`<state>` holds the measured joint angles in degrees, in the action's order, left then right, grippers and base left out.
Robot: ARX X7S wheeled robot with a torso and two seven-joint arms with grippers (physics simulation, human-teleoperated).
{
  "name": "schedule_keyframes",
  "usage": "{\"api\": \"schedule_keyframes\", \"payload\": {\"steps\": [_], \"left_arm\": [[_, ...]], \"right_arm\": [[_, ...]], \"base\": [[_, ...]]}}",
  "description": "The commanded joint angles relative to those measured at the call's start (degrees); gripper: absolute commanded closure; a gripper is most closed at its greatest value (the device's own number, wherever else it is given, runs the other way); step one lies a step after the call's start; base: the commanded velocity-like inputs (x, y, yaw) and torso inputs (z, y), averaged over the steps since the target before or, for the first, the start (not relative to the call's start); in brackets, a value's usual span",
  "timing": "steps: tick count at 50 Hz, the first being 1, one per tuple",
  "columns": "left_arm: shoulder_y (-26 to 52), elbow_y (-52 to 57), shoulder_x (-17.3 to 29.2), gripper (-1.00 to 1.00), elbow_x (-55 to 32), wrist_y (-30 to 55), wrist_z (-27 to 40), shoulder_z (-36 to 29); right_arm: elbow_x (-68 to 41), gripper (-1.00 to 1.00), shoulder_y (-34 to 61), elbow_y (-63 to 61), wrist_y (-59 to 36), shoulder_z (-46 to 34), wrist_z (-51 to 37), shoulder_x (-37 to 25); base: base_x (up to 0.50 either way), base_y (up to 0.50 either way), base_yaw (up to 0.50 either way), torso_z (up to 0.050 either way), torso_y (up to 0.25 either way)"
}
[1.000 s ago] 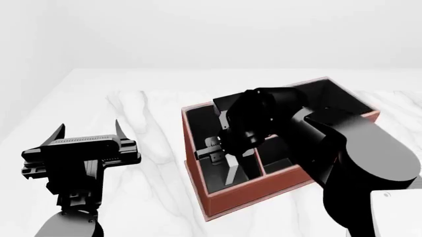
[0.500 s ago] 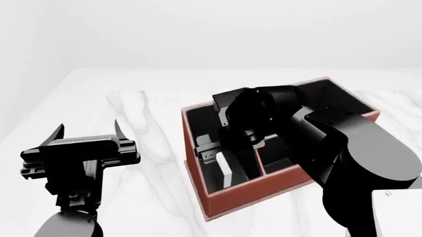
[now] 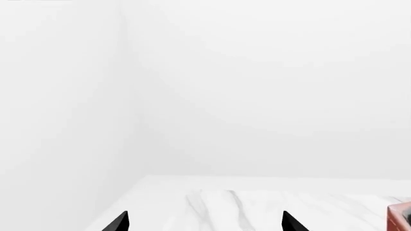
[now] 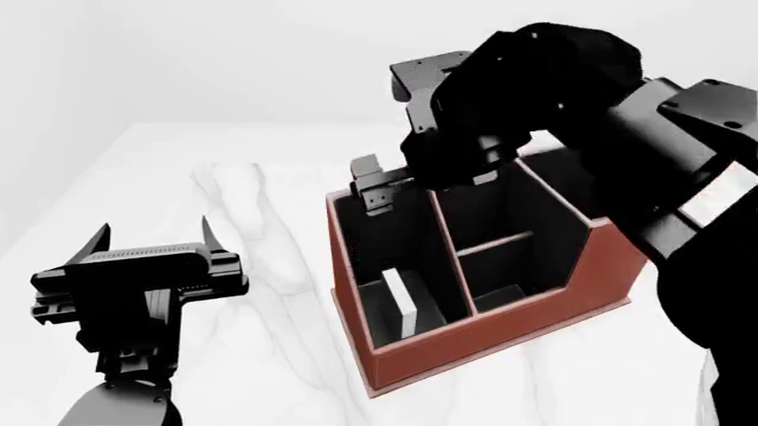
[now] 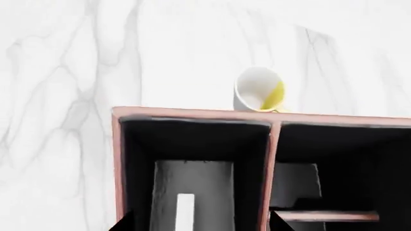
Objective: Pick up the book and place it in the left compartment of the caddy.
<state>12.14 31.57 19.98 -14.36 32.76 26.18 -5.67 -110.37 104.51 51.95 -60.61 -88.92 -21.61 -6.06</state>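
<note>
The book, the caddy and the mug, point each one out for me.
book (image 4: 403, 304), head view, on its white page edge.
caddy (image 4: 474, 351), head view, on its reddish-brown front wall.
mug (image 5: 255, 87), right wrist view, on its white inside wall.

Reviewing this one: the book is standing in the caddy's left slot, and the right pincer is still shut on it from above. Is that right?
Not quite. The book does stand in the left slot of the caddy, but the right pincer has let go: it is open and raised above the caddy, apart from the book. The head view shows this; the right wrist view also shows the book below, free of the fingertips.
</note>
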Motion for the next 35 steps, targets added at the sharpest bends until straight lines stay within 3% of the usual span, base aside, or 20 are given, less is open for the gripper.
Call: {"api": "schedule_keyframes", "payload": {"steps": [1,5,7,10,11,12,16,21,35], "left_arm": [[0.1,0.6,0.3,-1.00,-0.2,0.4,0.3,0.2],[0.1,0.9,0.4,-1.00,-0.3,0.4,0.4,0.2],[0.1,1.4,0.5,-1.00,-0.5,0.9,0.5,0.4],[0.3,1.9,0.7,-1.00,-0.4,1.6,0.7,0.2],[0.4,2.0,0.7,-1.00,-0.5,1.6,0.7,0.2],[0.4,2.3,0.8,-1.00,-0.5,1.8,0.8,0.1],[0.3,2.8,0.7,-1.00,-0.5,1.8,0.9,-0.1],[0.8,2.8,0.7,-1.00,-0.4,1.9,1.0,-0.5],[0.6,2.8,1.0,-1.00,-0.3,1.6,1.2,-0.6]], "right_arm": [[-10.5,-1.00,2.4,-25.6,5.6,8.5,-15.0,-16.2],[-5.4,-1.00,-5.2,-40.8,16.8,11.0,-21.3,-23.6],[7.3,-1.00,-12.8,-54.1,29.6,12.7,-24.9,-29.9],[18.3,-1.00,-20.4,-63.6,39.6,12.9,-29.8,-34.7],[20.0,-1.00,-21.5,-64.7,40.9,12.9,-30.6,-35.3],[28.6,-1.00,-27.8,-69.4,48.7,12.7,-33.6,-38.4],[47.6,-1.00,-37.0,-73.7,58.3,10.5,-40.7,-42.0],[58.1,-1.00,-41.0,-78.8,62.2,9.5,-45.9,-44.7],[61.5,-1.00,-42.8,-80.6,62.7,9.5,-49.3,-45.8]], "base": [[0.00,0.00,0.00,0.000,0.000],[0.00,0.00,0.00,0.000,0.000],[0.00,0.00,0.00,0.000,0.000],[0.00,0.00,0.00,0.000,0.000],[0.00,0.00,0.00,0.000,0.000],[0.00,0.00,0.00,0.000,0.000],[0.00,0.00,0.00,0.000,0.000],[0.00,0.00,0.00,0.000,0.000],[0.00,0.00,0.00,0.000,0.000]]}}
